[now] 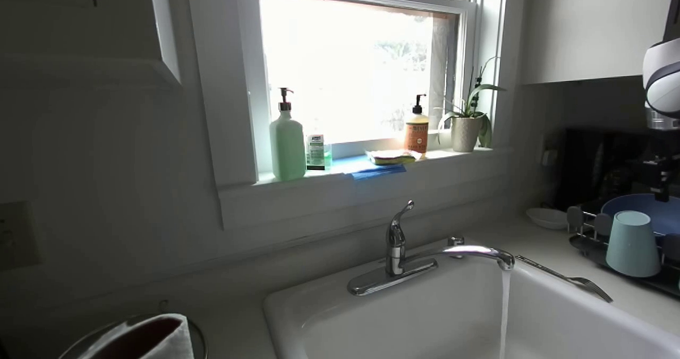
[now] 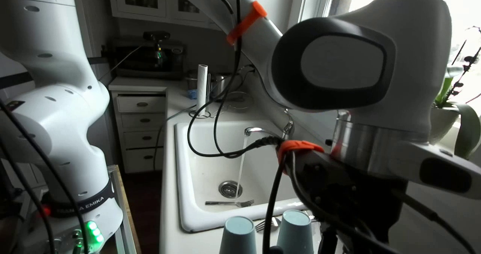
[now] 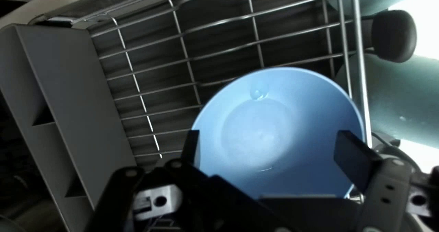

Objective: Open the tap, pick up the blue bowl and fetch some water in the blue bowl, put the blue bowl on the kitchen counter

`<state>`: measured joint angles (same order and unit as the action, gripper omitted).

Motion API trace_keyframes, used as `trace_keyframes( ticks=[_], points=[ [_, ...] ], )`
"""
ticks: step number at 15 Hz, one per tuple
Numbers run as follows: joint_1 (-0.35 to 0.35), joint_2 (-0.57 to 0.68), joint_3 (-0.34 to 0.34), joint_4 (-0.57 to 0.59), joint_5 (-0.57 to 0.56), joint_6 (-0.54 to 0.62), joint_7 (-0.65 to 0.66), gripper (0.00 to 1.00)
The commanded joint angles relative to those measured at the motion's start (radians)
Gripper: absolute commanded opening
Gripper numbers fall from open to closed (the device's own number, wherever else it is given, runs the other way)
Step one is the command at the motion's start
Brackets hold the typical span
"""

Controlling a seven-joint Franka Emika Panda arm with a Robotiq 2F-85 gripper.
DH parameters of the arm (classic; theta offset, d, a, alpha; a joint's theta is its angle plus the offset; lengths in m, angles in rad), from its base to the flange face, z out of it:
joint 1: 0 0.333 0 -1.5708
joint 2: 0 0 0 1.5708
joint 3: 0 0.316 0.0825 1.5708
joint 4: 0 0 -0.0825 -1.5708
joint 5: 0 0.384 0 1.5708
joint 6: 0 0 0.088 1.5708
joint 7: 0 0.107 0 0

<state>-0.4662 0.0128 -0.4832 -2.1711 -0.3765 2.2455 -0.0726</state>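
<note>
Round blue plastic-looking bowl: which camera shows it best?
Wrist view: the blue bowl shows much of its inside and rim. In an exterior view, a tapered teal cup and the frame edge hide part; where the white arm dominates an exterior view, none shows.

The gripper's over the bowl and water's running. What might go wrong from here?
First, the open gripper spans most of the bowl in the wrist view, so closing might shove it instead of getting a firm hold. Second, a cup stands upside down close by and could get knocked during the lift. Third, the tap is running; once filled, the bowl might spill if tilted on its way to the counter.
</note>
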Motion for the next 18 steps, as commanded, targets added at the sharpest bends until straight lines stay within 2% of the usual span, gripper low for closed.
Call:
trace_keyframes(
  ticks=[1, 7, 8, 11, 15, 16, 18],
  points=[
    [-0.023, 0.056, -0.014, 0.005, 0.057, 0.069, 0.025, 1.00],
    [-0.041, 0.147, -0.027, 0.028, 0.114, 0.126, 0.107, 1.00],
    [-0.045, 0.159, -0.029, 0.032, 0.125, 0.136, 0.110, 0.96],
    [-0.050, 0.187, -0.039, 0.043, 0.125, 0.155, 0.130, 0.63],
    [-0.054, 0.196, -0.053, 0.057, 0.115, 0.153, 0.145, 0.34],
    [-0.053, 0.195, -0.056, 0.060, 0.112, 0.150, 0.147, 0.74],
    [-0.050, 0.191, -0.065, 0.066, 0.096, 0.141, 0.151, 0.74]
  ],
)
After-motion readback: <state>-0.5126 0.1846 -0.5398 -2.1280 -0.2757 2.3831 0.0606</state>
